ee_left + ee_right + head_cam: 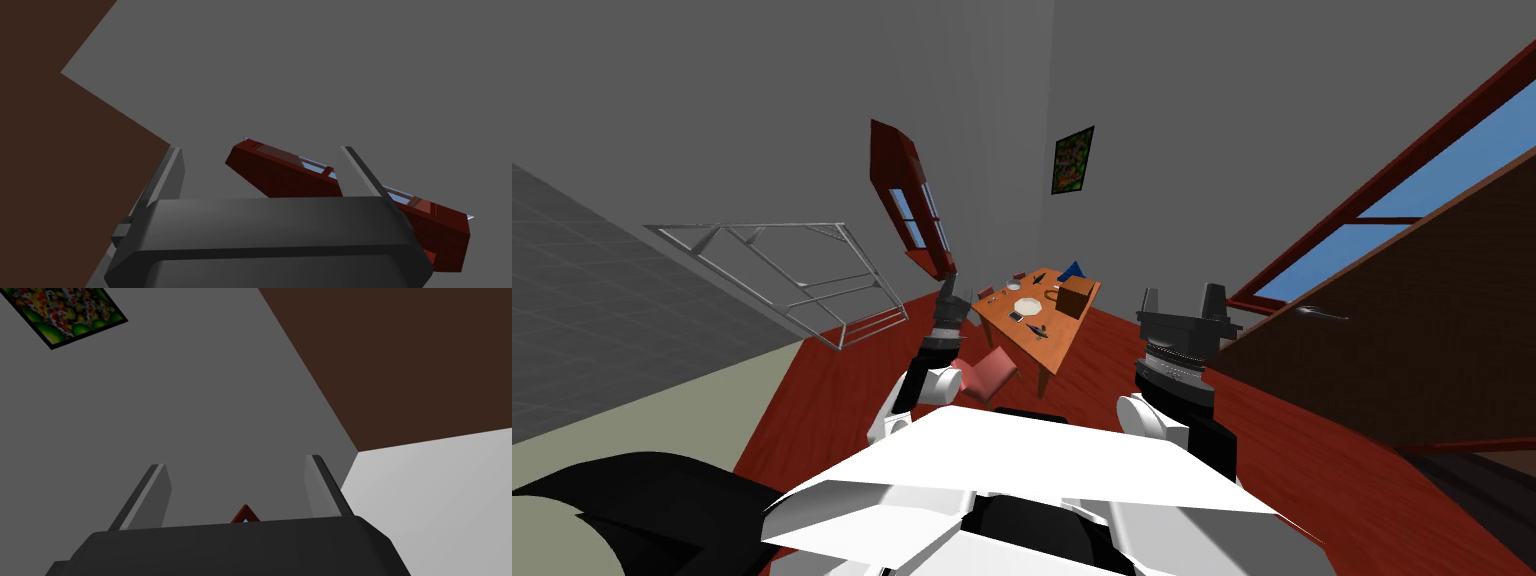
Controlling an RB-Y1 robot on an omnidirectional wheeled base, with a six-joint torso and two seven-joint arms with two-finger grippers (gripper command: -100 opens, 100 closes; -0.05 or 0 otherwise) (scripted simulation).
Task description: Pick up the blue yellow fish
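Observation:
An orange-brown wooden table (pixel 1052 350) stands a few steps ahead on the red floor, and several small things lie on it. A blue pointed shape (pixel 1073 268) shows at its far end, and a small dark item (pixel 1039 331) lies near its front; which one is the fish is too small to tell. My left gripper (pixel 950 282) is raised to the left of the table, far short of it, and its fingers (pixel 172 170) stand open with nothing between them. My right gripper (pixel 1181 298) is held up on the right, its fingers (pixel 318 483) also open and empty.
A white plate (pixel 1027 305) and a brown box (pixel 1075 297) are on the table. A pink chair (pixel 990 372) stands at the table's near side. A metal frame rack (pixel 802 270) is on the left, and a brown door (pixel 1412 330) with a handle is close on the right.

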